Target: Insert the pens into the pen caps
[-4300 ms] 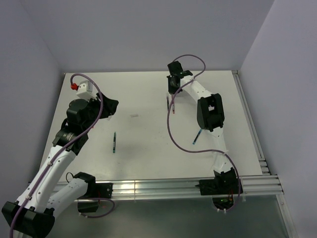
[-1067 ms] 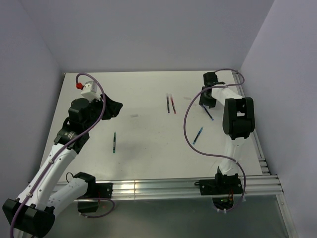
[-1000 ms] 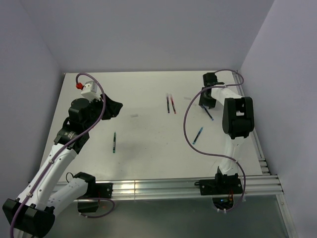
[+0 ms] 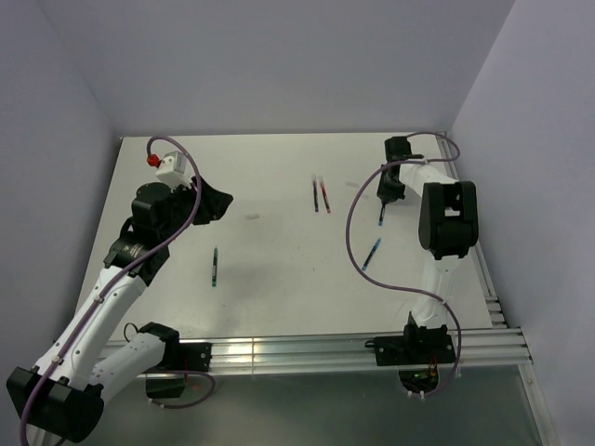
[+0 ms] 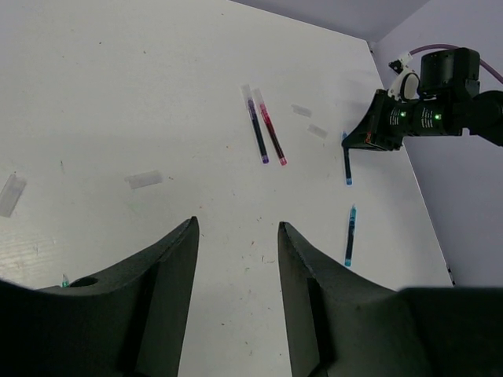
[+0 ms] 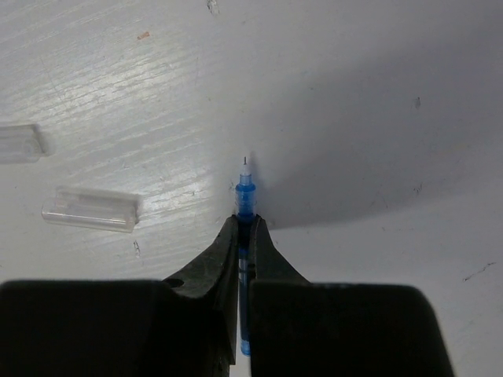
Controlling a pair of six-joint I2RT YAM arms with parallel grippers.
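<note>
Two clear caps (image 6: pixel 90 210), hardly visible from overhead, show plainly in the right wrist view, just left of the right fingers (image 6: pixel 220 263), which clamp a blue pen (image 6: pixel 245 196). Left fingers (image 5: pixel 169 271) stand half apart, empty, above the worktop (image 5: pixel 118 94).

Five pens (image 5: pixel 350 236) – one red, one dark, two blue, one green-tipped – four loose translucent caps (image 5: pixel 145 180)

blue pen (image 6: pixel 245 195) | clamped, tip bare | clear cap (image 6: pixel 90 210) | flat, near tip
</note>
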